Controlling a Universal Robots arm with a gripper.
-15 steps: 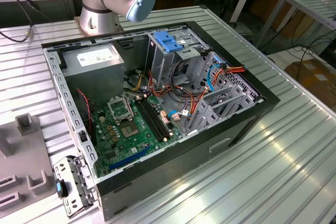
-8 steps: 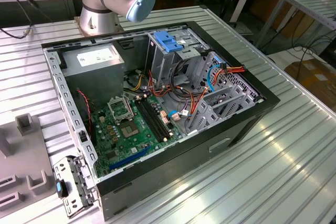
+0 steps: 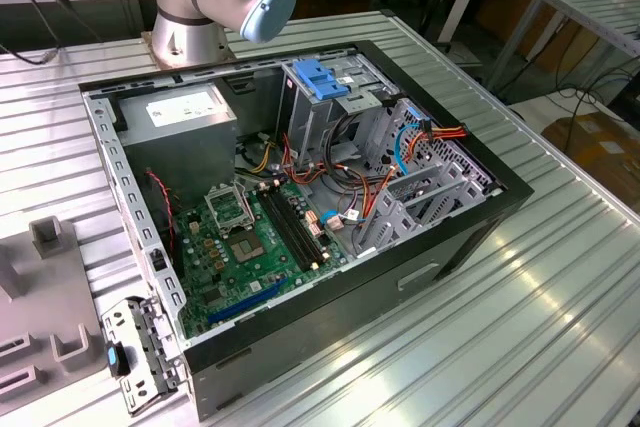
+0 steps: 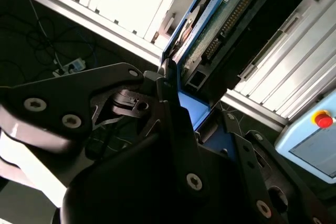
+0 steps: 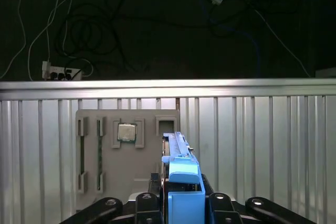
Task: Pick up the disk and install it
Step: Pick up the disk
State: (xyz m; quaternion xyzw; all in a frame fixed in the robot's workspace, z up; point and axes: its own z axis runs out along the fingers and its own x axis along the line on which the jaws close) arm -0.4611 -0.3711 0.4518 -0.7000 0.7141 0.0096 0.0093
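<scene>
The disk is seen edge-on in the first wrist view, its bright blue carrier rail upright between the black fingers of my gripper. In the second wrist view the disk shows its green circuit-board underside framed in blue, and the gripper is shut on the blue handle end. The disk hangs above the ribbed metal table, apart from it.
Below the disk lies a grey parts tray holding a processor chip. The exterior view has the open computer case, its motherboard, a tall drive cage topped by a blue bracket, and the arm's base. Cables lie on the dark floor.
</scene>
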